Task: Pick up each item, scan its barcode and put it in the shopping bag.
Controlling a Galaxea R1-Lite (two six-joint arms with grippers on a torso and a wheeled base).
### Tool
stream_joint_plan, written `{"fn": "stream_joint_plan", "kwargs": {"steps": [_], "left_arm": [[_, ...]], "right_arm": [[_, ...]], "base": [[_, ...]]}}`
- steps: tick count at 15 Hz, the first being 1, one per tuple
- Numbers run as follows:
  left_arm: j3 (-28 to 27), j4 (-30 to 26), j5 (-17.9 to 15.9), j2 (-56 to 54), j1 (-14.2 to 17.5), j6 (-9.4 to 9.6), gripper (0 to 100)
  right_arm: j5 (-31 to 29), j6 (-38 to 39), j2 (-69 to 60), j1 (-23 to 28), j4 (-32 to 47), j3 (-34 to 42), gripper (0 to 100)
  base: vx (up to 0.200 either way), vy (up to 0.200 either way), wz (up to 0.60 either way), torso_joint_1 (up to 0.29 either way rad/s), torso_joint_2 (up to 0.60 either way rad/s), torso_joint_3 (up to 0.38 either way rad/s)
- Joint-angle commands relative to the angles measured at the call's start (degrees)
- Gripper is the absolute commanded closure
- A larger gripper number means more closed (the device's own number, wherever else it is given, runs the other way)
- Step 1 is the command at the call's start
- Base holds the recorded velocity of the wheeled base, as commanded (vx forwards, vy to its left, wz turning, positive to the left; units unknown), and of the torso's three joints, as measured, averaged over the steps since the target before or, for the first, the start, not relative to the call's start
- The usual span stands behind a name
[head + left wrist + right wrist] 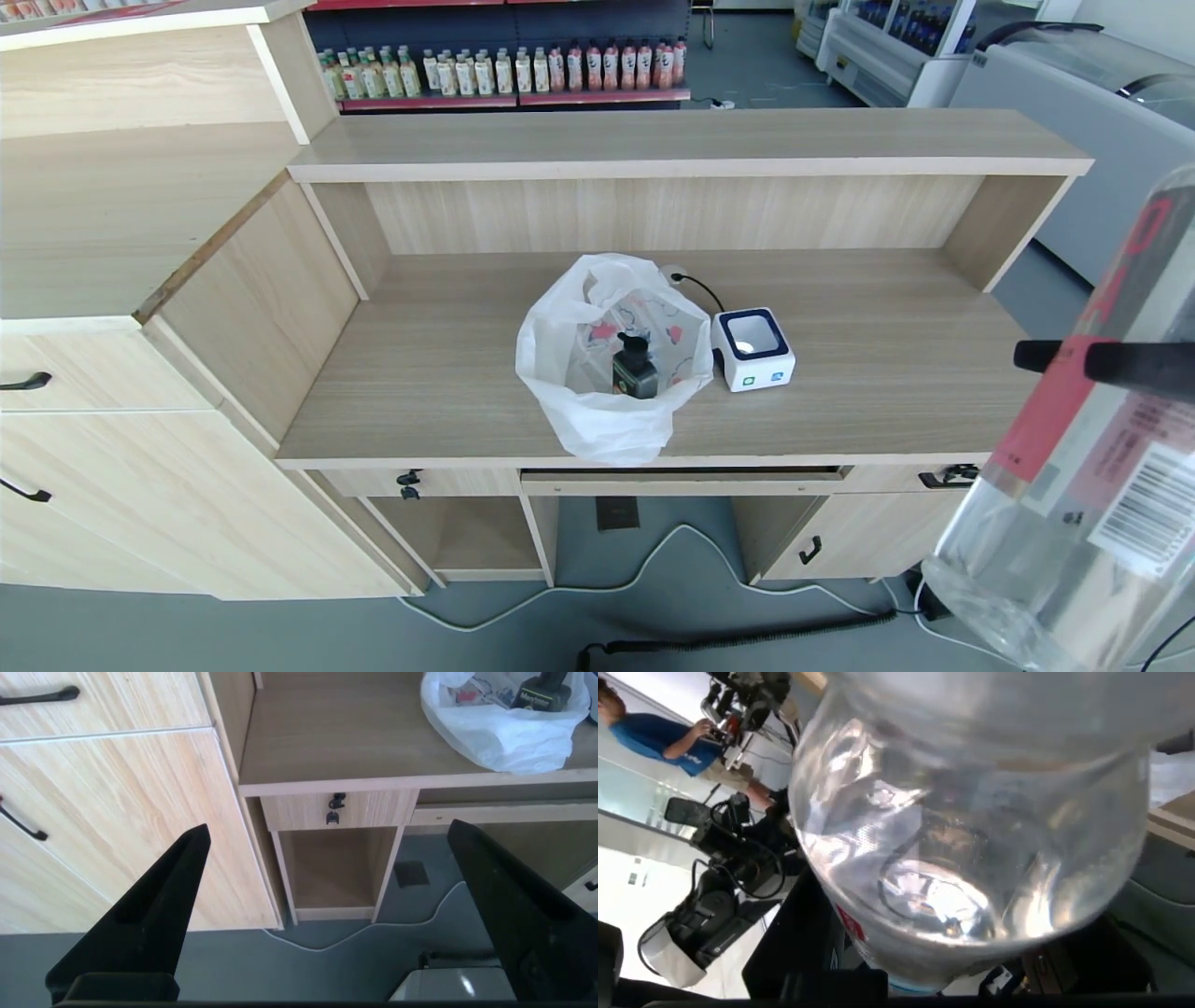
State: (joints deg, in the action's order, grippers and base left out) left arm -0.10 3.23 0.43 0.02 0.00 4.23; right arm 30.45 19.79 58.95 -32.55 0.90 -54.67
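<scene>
The right gripper is clamped across one clear bottle with a red label, held up off the counter's right end, barcode facing outward. The left gripper hangs with its two fingers spread wide and nothing between them, raised in front of the counter. On the counter stand one white shopping bag and, just beside it, one white scanner. In the bag sit one dark pump-top bottle and one printed packet

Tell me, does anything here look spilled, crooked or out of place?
Nothing spilled or damaged. The bag stands open on the counter beside the scanner; the bottle in the right gripper is merely tilted.
</scene>
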Motion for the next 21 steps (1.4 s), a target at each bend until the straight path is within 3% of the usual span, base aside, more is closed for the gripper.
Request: {"fn": "stream_joint_plan", "kwargs": {"steps": [1, 16, 18, 20, 21], "left_arm": [[0.01, 0.02, 0.01, -0.02, 0.0, -0.01, 0], [0.01, 0.02, 0.01, -0.02, 0.0, -0.01, 0], [0.01, 0.02, 0.01, -0.02, 0.0, -0.01, 0], [0.01, 0.02, 0.01, -0.02, 0.0, -0.01, 0], [0.01, 0.02, 0.01, -0.02, 0.0, -0.01, 0]], "right_arm": [[-0.04, 0.17, 0.46, -1.38, 0.15, -0.61, 100], [-0.83, -0.54, -0.86, -1.55, 1.3, 1.24, 100], [-5.4, -7.74, 1.52, 2.93, 0.86, 1.41, 100], [-13.75, -24.44, 6.17, 13.04, -3.54, 3.43, 100], [-15.77, -28.93, 8.55, 17.7, -8.9, 4.58, 100]], "base": [[0.0, 0.0, 0.0, 0.0, 0.0, 0.0], [0.0, 0.0, 0.0, 0.0, 0.0, 0.0], [0.0, 0.0, 0.0, 0.0, 0.0, 0.0], [0.0, 0.0, 0.0, 0.0, 0.0, 0.0], [0.0, 0.0, 0.0, 0.0, 0.0, 0.0]]}}
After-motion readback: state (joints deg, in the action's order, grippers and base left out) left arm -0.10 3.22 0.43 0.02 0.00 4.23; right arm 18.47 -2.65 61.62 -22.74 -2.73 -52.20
